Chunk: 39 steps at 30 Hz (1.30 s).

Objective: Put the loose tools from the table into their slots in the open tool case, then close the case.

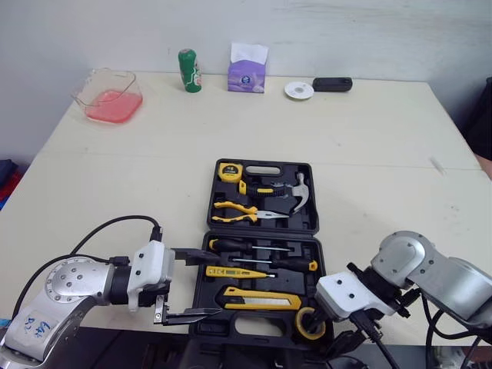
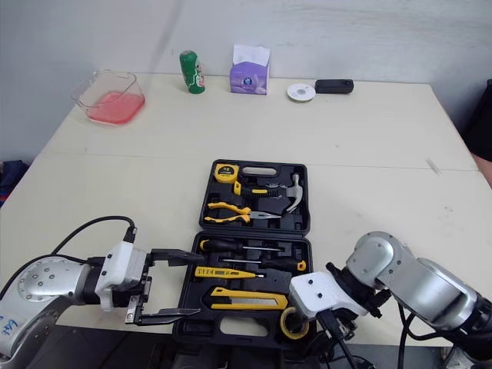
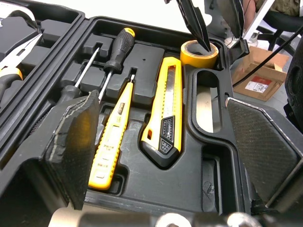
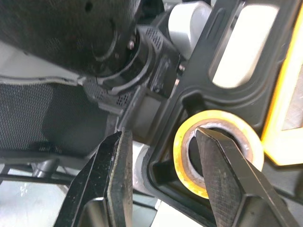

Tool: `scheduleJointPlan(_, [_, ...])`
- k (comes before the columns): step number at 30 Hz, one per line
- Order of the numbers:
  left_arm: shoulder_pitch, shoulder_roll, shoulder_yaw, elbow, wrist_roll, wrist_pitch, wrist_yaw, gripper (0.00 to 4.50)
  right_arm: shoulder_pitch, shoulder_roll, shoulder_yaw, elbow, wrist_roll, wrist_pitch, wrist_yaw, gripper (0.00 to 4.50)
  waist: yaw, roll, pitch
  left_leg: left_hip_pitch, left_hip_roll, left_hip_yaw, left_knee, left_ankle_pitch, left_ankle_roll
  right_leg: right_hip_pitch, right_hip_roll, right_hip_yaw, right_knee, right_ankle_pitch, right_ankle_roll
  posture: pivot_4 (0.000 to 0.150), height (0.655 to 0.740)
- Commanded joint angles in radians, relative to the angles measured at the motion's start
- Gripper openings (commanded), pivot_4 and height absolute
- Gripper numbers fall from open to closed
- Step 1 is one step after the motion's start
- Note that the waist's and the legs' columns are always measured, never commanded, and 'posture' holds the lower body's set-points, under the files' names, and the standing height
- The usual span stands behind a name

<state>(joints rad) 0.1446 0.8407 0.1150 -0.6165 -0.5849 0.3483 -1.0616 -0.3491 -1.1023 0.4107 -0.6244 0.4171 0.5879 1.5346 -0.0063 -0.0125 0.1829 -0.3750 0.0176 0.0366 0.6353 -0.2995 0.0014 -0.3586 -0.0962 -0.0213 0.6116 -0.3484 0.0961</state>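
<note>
Right pincer [image 4: 161, 139] open, one finger in tape roll [image 1: 310, 323] core, probably unclamped; roll light, stiff, slick: pinch its wall. Left pincer [image 1: 215, 283] wide, empty.

**Left arm** [image 1: 73, 288]: grey, forearm held low and level, reaching inward from the robot's left side.

**Left gripper** [image 1: 217, 285]: white housing. Two black fingers point toward the robot's right, one above the other, spread wide with nothing between them. The pads [image 3: 71, 142] are textured, and one is worn along its edge.

**Right arm** [image 1: 430, 269]: silver elbow raised, forearm angled inward and down.

**Right gripper** [image 4: 161, 137]: white housing. The fingers [image 4: 222, 170] point downward and are parted. They appear to clamp nothing, though the head views partly hide the tips.
</note>
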Motion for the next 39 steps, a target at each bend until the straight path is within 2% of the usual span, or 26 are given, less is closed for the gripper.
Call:
scheduleJointPlan(1, [0.005, -0.004, 0.005, -0.016, -0.002, -0.011, 0.003, 4.5, 0.011, -0.022, -0.092, 0.019, 0.102, 0.013, 0.049, 2.18, 0.001, 0.0, 0.0, 0.0, 0.0, 0.0, 0.0, 0.0, 0.0, 0.0, 0.0, 0.0, 0.0, 0.0, 0.0, 0.15, 0.74])
scheduleJointPlan(5, [-0.001, -0.017, 0.003, -0.013, 0.007, -0.027, 0.01, 4.5, 0.067, -0.015, -0.198, 0.082, 0.18, -0.035, 0.049, 2.18, 0.002, 0.0, 0.0, 0.0, 0.0, 0.0, 0.0, 0.0, 0.001, 0.0, 0.0, 0.0, 0.0, 0.0, 0.0, 0.15, 0.74])
scheduleJointPlan(8, [-0.003, -0.018, 0.0, -0.006, 0.012, -0.04, 0.0, 4.5, 0.139, 0.025, -0.291, 0.109, 0.301, -0.003, 0.017, 1.39, 0.003, 0.0, 0.0, 0.0, 0.0, 0.0, 0.0, 0.0, 0.0, 0.0, 0.0, 0.0, 0.0, 0.0, 0.0, 0.15, 0.74])
scheduleJointPlan(11, [-0.004, -0.015, -0.007, 0.002, 0.015, -0.049, -0.012, 4.5, 0.208, 0.074, -0.313, 0.109, 0.315, -0.025, -0.022, 0.04, 0.003, 0.0, 0.0, 0.0, 0.0, 0.0, 0.0, 0.0, 0.0, 0.001, 0.0, 0.0, 0.0, 0.0, 0.0, 0.15, 0.74])
scheduleJointPlan(19, [0.025, 0.004, 0.002, 0.006, 0.023, -0.059, -0.043, 4.5, 0.322, 0.169, -0.229, 0.169, 0.131, -0.197, -0.073, 0.04, 0.002, 0.0, 0.0, 0.001, 0.0, 0.0, 0.001, 0.001, 0.001, 0.001, 0.0, 0.0, 0.001, 0.001, 0.002, 0.15, 0.74])
scheduleJointPlan(25, [0.046, 0.012, 0.017, -0.005, 0.018, -0.061, -0.052, 4.5, 0.349, 0.238, -0.21, 0.238, 0.075, -0.235, -0.143, 0.04, 0.002, 0.0, 0.0, 0.001, 0.0, 0.0, 0.0, 0.001, 0.0, 0.001, 0.0, 0.0, 0.002, 0.001, 0.001, 0.15, 0.74])
scheduleJointPlan(32, [0.042, 0.006, 0.008, -0.022, 0.019, -0.052, -0.039, 4.5, 0.385, 0.213, -0.172, 0.3, -0.016, -0.312, -0.132, 0.04, 0.002, 0.0, 0.0, 0.001, 0.0, 0.0, 0.0, 0.001, 0.0, 0.001, 0.0, 0.0, 0.001, 0.001, 0.001, 0.15, 0.74])
scheduleJointPlan(39, [0.05, 0.005, 0.014, -0.014, 0.025, -0.058, -0.035, 4.5, 0.424, 0.201, -0.133, 0.366, -0.155, -0.477, -0.175, 0.04, 0.003, -0.004, -0.003, 0.004, 0.0, 0.0, 0.0, 0.0, 0.001, 0.004, 0.0, 0.0, 0.0, 0.001, 0.001, 0.15, 0.74])
